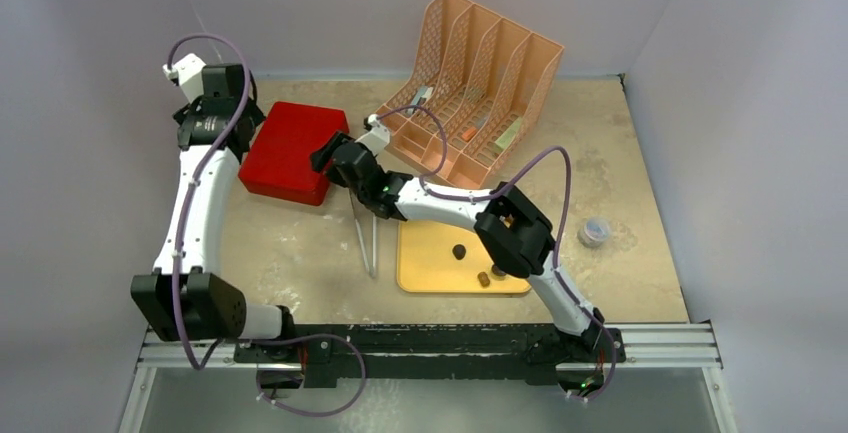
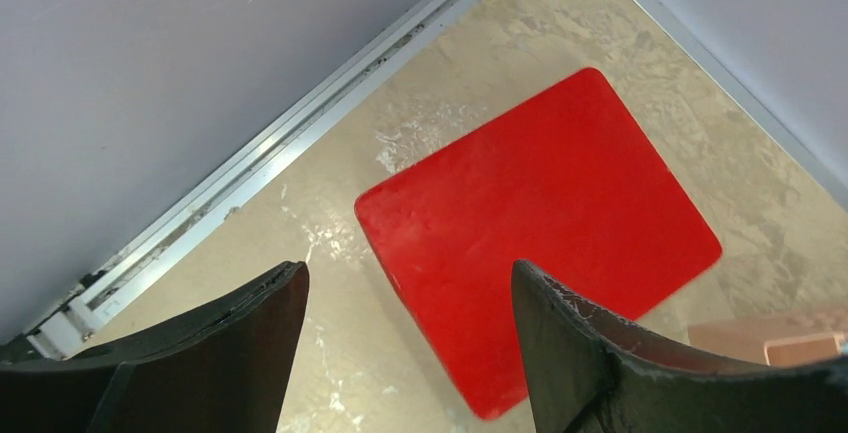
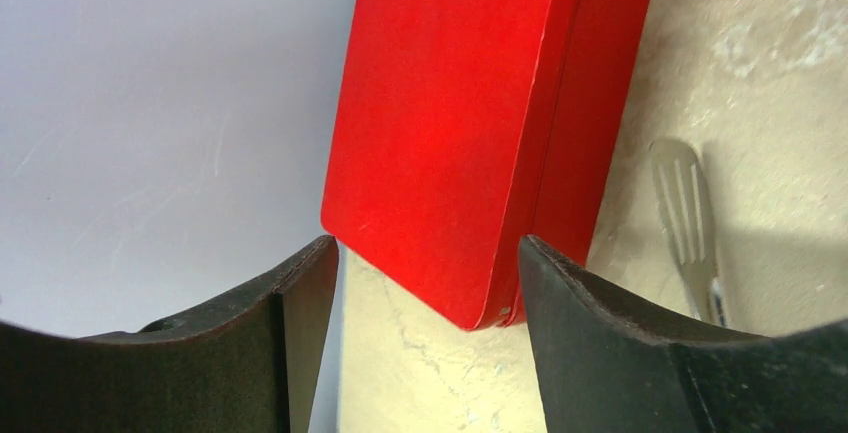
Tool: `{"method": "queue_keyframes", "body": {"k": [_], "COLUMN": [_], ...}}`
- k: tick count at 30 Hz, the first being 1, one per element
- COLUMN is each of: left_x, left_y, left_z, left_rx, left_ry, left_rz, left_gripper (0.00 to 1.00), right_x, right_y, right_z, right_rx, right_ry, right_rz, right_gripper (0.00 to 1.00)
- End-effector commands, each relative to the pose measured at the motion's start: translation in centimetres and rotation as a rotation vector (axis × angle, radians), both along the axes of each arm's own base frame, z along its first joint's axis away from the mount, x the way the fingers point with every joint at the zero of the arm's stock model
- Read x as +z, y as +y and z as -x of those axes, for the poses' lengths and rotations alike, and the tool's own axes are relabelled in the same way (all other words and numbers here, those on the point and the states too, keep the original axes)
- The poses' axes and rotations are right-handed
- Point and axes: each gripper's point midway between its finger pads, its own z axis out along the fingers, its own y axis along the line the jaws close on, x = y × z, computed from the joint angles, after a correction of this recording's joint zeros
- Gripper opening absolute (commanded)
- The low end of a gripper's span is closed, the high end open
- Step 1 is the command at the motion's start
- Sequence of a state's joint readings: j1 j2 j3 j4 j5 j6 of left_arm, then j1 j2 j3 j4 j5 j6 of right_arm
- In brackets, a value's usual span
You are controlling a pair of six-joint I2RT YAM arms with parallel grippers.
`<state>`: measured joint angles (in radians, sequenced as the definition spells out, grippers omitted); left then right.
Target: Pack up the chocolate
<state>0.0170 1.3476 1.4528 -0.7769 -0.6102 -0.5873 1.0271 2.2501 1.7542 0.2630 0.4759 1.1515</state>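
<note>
Both claws stand spread wide and empty as we look on: the left gripper (image 2: 407, 271) hangs above the closed red box (image 2: 540, 243), the right gripper (image 3: 425, 245) at its corner (tongs (image 3: 688, 218) lie just beside). Chocolate pieces (image 1: 459, 251) sit on the yellow board (image 1: 425, 271), with a small clear jar on the table to its right.

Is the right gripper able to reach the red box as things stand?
Probably yes: the open right gripper hangs at the edge of the red box, with nothing between them.
</note>
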Motion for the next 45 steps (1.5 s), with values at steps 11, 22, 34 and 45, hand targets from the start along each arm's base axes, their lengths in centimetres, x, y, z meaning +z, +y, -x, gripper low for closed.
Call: {"method": "queue_keyframes", "body": {"k": [11, 22, 34, 45], "left_x": [-7.0, -14.7, -19.1, -19.2], "left_y": [8.2, 8.4, 6.7, 5.7], "left_z": [-7.3, -10.2, -9.5, -9.3], "left_rx": [0.106, 0.066, 0.013, -0.025], "left_ry": [-0.003, 0.147, 0.233, 0.264], "left_rz": [0.141, 0.208, 0.268, 0.31], "left_gripper": [0.72, 0.72, 0.59, 0.51], "right_x": [-0.5, -1.7, -5.6, -6.9], "right_y": [0.2, 0.9, -1.1, -2.4], "right_z": [-4.5, -6.2, -6.1, -5.6], "right_rx": [0.061, 0.075, 0.022, 0.004], "right_ry": [0.008, 0.002, 0.088, 0.113], "right_rz": [0.083, 0.08, 0.249, 0.328], "right_gripper": [0.68, 0.68, 0.53, 0.41]}}
